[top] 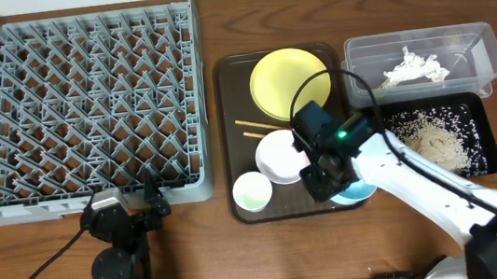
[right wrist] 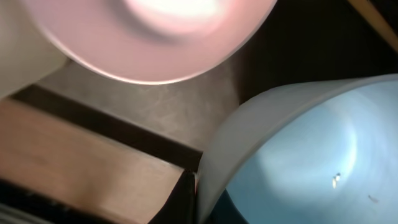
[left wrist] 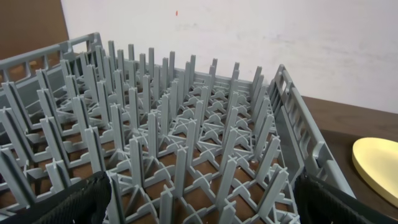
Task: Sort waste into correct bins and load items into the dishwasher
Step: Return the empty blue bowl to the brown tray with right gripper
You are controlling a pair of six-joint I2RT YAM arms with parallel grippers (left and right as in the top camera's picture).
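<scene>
The grey dish rack (top: pixel 85 102) fills the left of the table. My left gripper (top: pixel 148 203) is open and empty at its near edge, fingers wide apart in the left wrist view (left wrist: pixel 202 199) over the pegs (left wrist: pixel 186 124). My right gripper (top: pixel 328 182) is shut on the rim of the light blue bowl (top: pixel 356 193) at the brown tray's near right corner; the wrist view shows the fingers (right wrist: pixel 202 186) pinching the rim of that bowl (right wrist: pixel 311 143). The yellow plate (top: pixel 289 80), chopsticks (top: pixel 252 128), white bowl (top: pixel 278 155) and small white cup (top: pixel 253 192) lie on the tray. I cannot see the wrapper.
The dark brown serving tray (top: pixel 225 95) sits mid-table. The clear tub (top: pixel 491 46) at back right holds the crumpled napkin (top: pixel 417 69). The black tray (top: pixel 483 122) in front of it holds rice scraps (top: pixel 437 144). The white bowl (right wrist: pixel 155 37) is close beside the blue bowl.
</scene>
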